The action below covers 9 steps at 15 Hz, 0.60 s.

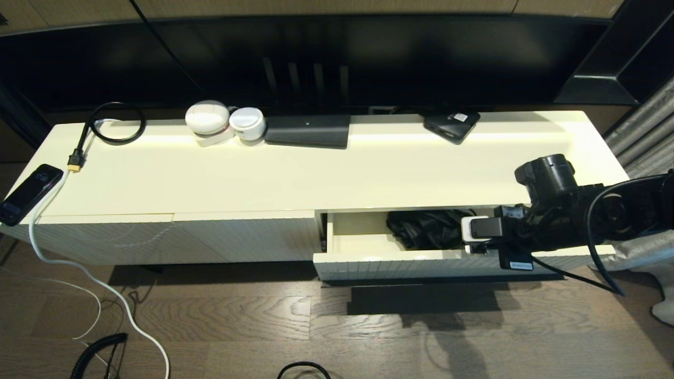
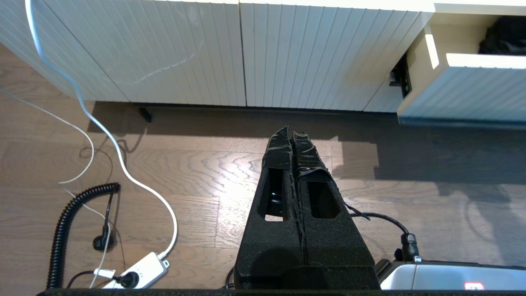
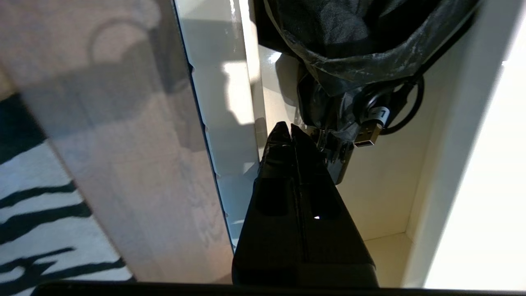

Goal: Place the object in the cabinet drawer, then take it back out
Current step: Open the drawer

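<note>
The cabinet drawer (image 1: 368,247) stands pulled out at the cabinet's right end, its ribbed front (image 2: 472,92) facing the floor side. A crumpled black fabric object (image 1: 429,227) lies inside it, with a black USB cable (image 3: 372,131) beside it. My right arm (image 1: 553,210) reaches over the drawer. The right gripper (image 3: 287,128) is shut with nothing between its fingers. Its tips hang inside the drawer, close to the front wall (image 3: 230,144) and next to the black object (image 3: 341,37). My left gripper (image 2: 289,131) is shut, parked low over the wooden floor.
On the cabinet top (image 1: 337,168) sit a phone (image 1: 29,193), a coiled black cable (image 1: 113,123), two white round devices (image 1: 208,118), a flat black box (image 1: 308,130) and a small black device (image 1: 452,125). White cord (image 1: 79,268) and a power strip (image 2: 139,271) lie on the floor.
</note>
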### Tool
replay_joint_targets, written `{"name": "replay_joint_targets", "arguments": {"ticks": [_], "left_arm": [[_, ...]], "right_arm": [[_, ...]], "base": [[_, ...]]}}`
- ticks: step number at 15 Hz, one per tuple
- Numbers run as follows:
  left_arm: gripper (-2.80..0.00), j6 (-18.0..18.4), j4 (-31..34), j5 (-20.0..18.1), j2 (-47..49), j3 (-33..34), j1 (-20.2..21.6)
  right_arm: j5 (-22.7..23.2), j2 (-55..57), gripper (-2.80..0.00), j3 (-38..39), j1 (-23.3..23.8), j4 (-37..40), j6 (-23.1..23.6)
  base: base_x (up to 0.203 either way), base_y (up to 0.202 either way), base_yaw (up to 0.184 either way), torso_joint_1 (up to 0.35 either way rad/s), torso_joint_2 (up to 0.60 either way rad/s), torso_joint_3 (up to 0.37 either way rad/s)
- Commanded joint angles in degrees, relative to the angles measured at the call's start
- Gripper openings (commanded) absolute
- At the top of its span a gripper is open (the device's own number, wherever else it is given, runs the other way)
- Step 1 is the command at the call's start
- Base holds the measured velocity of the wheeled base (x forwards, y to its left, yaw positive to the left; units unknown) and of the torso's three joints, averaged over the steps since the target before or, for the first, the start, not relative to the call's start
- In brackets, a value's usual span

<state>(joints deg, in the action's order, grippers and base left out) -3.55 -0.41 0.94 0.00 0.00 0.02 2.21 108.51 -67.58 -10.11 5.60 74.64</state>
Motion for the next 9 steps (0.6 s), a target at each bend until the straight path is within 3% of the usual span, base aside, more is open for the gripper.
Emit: {"name": "replay_joint_targets", "arguments": {"ticks": [1,9], "left_arm": [[-2.80,-0.06,-0.02,0.03,0.00,0.00,0.05],[-2.80,-0.06,-0.03,0.03,0.00,0.00,-0.01]], "right_arm": [[-0.01,-1.26,-2.80,1.64,-0.06,0.04,0.42],[0.22,-3.39,-2.80,6.52,-0.33,-0.14,0.41]], "base": [[0.000,0.000,0.000,0.000,0.00,0.000],[0.000,0.000,0.000,0.000,0.00,0.000]]}}
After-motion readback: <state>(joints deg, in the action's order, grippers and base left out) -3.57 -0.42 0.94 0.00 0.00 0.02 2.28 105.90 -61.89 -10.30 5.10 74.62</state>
